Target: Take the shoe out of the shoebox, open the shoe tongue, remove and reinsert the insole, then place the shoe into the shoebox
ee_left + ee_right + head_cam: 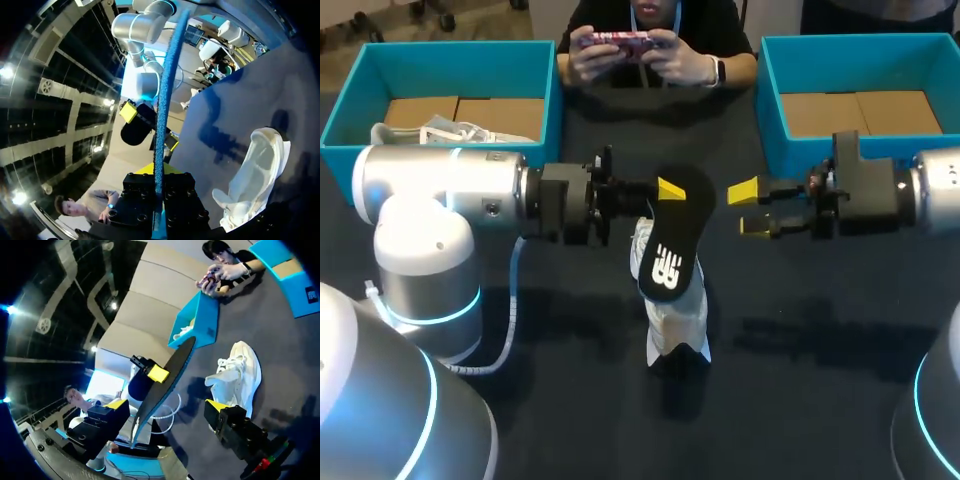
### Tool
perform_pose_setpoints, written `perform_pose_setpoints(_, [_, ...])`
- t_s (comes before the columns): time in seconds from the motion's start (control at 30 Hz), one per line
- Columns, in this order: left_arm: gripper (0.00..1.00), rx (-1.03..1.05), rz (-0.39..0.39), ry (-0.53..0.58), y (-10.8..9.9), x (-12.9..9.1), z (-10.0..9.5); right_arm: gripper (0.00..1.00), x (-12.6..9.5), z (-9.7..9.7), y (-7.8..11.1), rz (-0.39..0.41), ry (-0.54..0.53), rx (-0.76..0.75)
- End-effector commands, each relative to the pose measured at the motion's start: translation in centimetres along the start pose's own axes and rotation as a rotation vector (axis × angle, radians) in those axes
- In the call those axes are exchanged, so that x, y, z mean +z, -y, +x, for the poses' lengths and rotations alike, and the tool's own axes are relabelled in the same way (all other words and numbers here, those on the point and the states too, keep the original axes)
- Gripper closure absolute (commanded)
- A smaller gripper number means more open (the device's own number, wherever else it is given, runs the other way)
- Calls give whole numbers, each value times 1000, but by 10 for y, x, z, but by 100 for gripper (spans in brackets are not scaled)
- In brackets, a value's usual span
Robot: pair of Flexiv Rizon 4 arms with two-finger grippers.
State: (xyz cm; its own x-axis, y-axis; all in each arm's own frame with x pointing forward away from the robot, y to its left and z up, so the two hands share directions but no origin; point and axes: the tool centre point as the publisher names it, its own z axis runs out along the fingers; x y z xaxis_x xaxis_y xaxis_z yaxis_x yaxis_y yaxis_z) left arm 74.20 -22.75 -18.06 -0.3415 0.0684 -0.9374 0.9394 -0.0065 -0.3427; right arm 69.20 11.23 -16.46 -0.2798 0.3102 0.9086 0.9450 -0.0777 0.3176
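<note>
Left gripper (665,190) is clamped on the one end of the insole (672,250), which is held out nearly flat, its other end over the white shoe (678,322) lying on the table (820,380) directly beneath. Right gripper (750,208), fingers apart, hangs just beside the insole's gripped end, probably nearer to it than to the shoe.

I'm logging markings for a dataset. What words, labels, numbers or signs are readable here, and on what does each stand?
White logo on the black insole: the stylised letters "NB".
Dark label on the wall of the empty shoebox: too small to read.
White shoe: no print visible.
Nothing else on the table shows readable text.
</note>
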Motion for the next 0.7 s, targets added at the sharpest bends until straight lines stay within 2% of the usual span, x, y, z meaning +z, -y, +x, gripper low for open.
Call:
perform_pose_setpoints(0.03, [100,1,0,0,0,-1,0,0,-6,5,9,-18,6,1])
perform_pose_setpoints(0.63, [100,1,0,0,0,-1,0,0,-6,5,9,-18,6,1])
perform_pose_setpoints(0.67, [100,1,0,0,0,-1,0,0,-9,3,9,2,9,-89])
perform_pose_setpoints(0.7, [100,1,0,0,0,-1,0,0,-12,1,9,63,-8,-210])
